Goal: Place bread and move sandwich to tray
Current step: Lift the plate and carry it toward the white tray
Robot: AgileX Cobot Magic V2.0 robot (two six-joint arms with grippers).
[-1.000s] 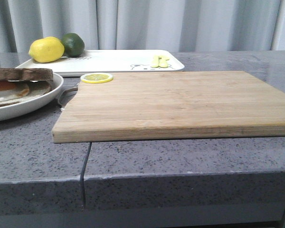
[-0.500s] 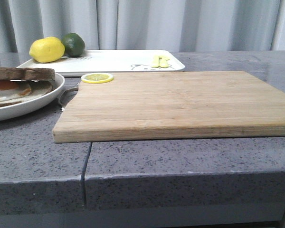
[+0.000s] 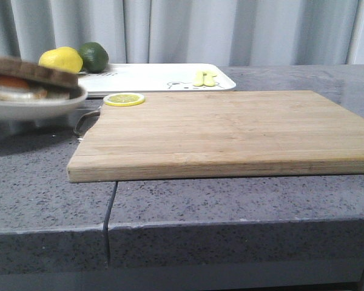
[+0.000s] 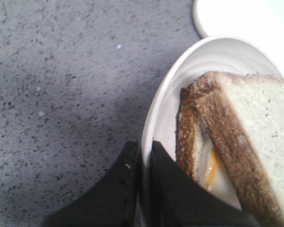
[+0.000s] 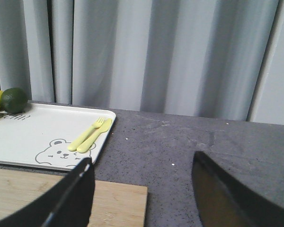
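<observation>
The sandwich lies on a round white plate at the far left, and the plate hangs above the counter, slightly tilted. In the left wrist view my left gripper is shut on the plate's rim, one finger inside and one outside. The sandwich shows white egg and orange yolk under a top slice of bread. The white tray with the bear drawing lies at the back; its corner is just beyond the plate. My right gripper hangs open and empty over the board's far right corner, facing the tray.
A wooden cutting board fills the middle of the grey counter, with a lemon slice at its back left corner. On the tray are a lemon, an avocado and yellow cutlery. Curtains hang behind.
The plate with the sandwich has risen off the counter, now casting a shadow beneath. Nothing else has moved.
</observation>
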